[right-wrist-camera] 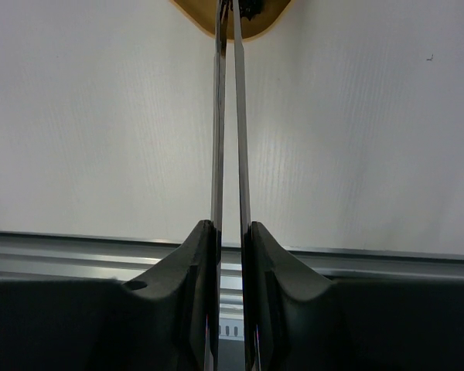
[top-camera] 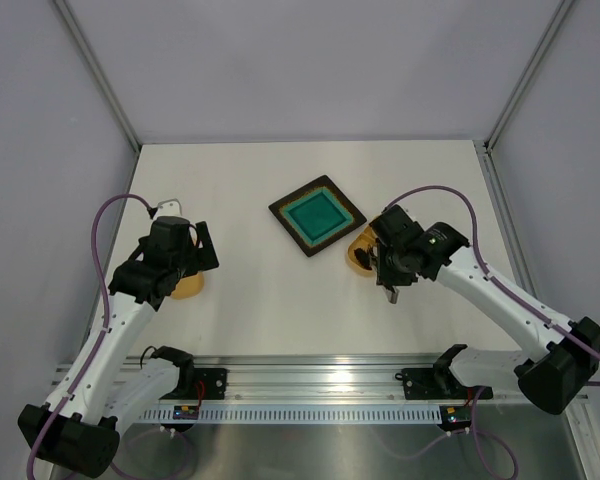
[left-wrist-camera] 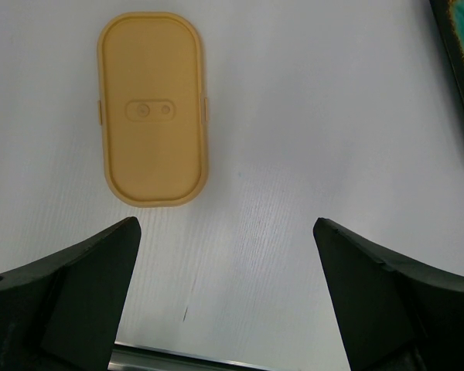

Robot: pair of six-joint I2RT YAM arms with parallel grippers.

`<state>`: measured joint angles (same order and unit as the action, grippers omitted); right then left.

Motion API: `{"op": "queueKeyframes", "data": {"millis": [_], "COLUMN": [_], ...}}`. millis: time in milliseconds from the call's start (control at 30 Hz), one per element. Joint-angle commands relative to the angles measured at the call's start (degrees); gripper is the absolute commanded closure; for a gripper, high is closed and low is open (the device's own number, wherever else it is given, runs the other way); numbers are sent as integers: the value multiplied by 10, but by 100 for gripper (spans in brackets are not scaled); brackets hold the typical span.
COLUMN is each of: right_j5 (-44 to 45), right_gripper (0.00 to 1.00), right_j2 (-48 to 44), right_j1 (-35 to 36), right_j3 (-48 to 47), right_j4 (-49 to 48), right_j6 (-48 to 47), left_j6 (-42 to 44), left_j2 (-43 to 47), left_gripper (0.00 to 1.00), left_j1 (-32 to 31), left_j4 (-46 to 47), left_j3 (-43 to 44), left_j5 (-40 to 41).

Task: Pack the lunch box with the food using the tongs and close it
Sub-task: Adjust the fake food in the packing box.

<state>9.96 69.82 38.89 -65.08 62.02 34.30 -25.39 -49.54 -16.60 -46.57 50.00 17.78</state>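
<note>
White tabletop (top-camera: 280,320) carries a square teal plate with a dark rim (top-camera: 317,216) near centre. Yellow-orange oval plastic lid (left-wrist-camera: 152,108) lies flat just ahead of the left gripper (left-wrist-camera: 225,226), whose jaws are spread wide and hold nothing. Yellow-orange oval plastic lunch box (top-camera: 357,250) sits just beside the plate's near-right edge. Right gripper (right-wrist-camera: 232,226) pinches the long thin silver metal tongs (right-wrist-camera: 237,116); their arms are squeezed nearly together and the tips reach the lunch box. Small dark food piece (right-wrist-camera: 252,9) shows by the tips.

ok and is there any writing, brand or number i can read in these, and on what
None can be read.
The lid bears only a raised oval with two dots, no letters.
Small coloured stickers by the arm bases are too small to read.
</note>
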Motion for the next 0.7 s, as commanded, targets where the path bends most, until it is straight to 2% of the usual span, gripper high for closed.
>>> {"op": "queueKeyframes", "data": {"millis": [0,300,533,667], "right_j5": [29,39,-70,-94], "right_gripper": [88,89,90,91], "right_j2": [8,30,33,24], "right_j1": [5,5,9,10], "right_j3": [-22,-24,-22,-31], "right_j4": [-14,-15,-52,-69], "right_j6": [-6,-13,-54,-64], "left_j6": [-2,0,-2,-3], "left_j2": [11,9,6,6], "left_gripper": [1,1,1,1], "left_j1": [-1,0,0,0], "left_j4": [20,20,23,22], "left_j3": [-1,1,2,5], "left_j5": [0,2,-1,0]}}
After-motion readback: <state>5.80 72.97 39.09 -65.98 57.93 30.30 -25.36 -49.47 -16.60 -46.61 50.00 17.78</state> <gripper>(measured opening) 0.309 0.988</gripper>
